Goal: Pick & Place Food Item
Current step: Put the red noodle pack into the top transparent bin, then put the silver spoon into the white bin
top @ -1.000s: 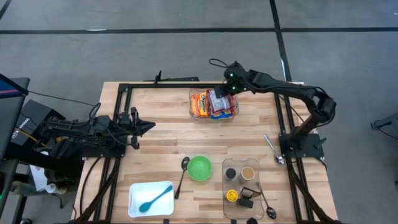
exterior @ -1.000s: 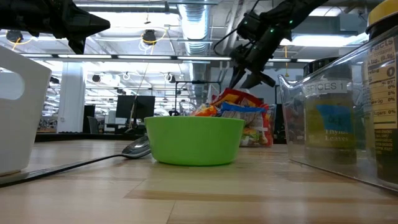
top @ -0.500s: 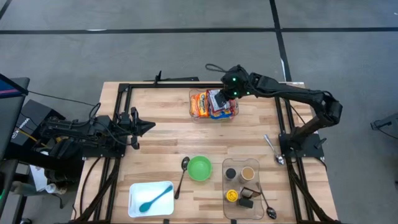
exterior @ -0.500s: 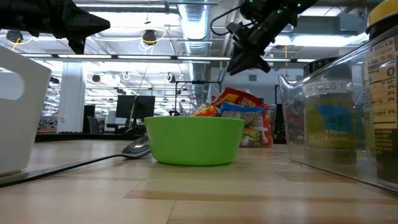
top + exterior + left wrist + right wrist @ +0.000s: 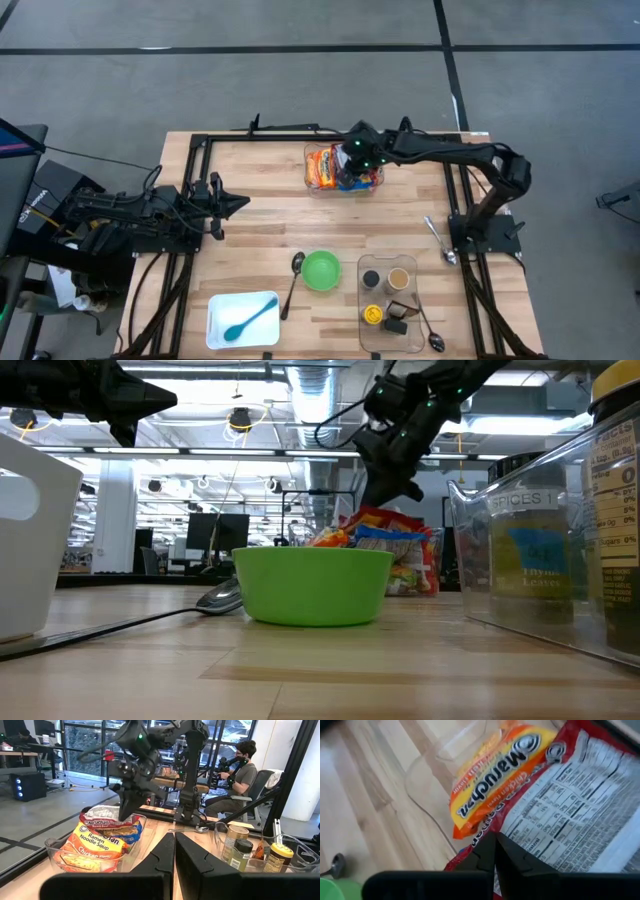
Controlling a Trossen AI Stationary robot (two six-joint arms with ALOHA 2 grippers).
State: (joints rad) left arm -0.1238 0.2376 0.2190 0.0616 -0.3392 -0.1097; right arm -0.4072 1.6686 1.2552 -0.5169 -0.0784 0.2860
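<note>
Visibly crinkled glossy ramen packets

Orange-yellow ramen packets upper centre; green bowl lower centre; white tray with teal spoon lower left; light wood table.

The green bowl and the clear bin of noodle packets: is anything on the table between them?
No. In the high view, only bare wood lies between the green bowl and the clear bin.

Dark cabled arms, green lights
</note>
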